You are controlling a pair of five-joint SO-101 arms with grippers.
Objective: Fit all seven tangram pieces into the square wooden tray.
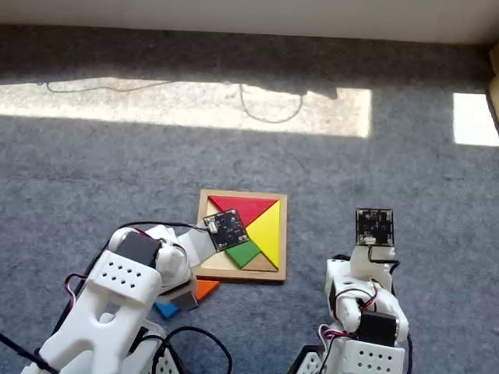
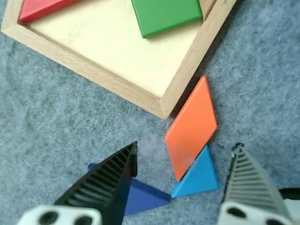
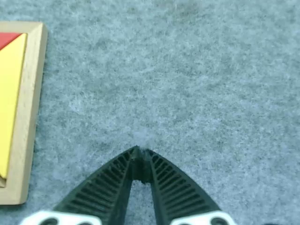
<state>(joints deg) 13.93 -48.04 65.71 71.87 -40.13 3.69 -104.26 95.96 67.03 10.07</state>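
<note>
The square wooden tray (image 1: pixel 281 234) lies mid-carpet, holding a red triangle (image 1: pixel 245 209), a yellow triangle (image 1: pixel 267 232) and a green piece (image 1: pixel 243 253). Off its near-left corner lie an orange parallelogram (image 2: pixel 192 126), a light blue triangle (image 2: pixel 199 176) and a dark blue piece (image 2: pixel 140 197), the last partly hidden by a finger. My left gripper (image 2: pixel 185 157) hovers open above these loose pieces, fingers straddling the orange and light blue ones. My right gripper (image 3: pixel 139 157) is shut and empty over bare carpet, to the right of the tray (image 3: pixel 28 117).
Grey carpet surrounds the tray. A thin cable (image 1: pixel 257 109) trails across the sunlit strip at the back. The left arm's body (image 1: pixel 125 296) covers the carpet near the loose pieces; the right arm (image 1: pixel 366 304) sits at the front right.
</note>
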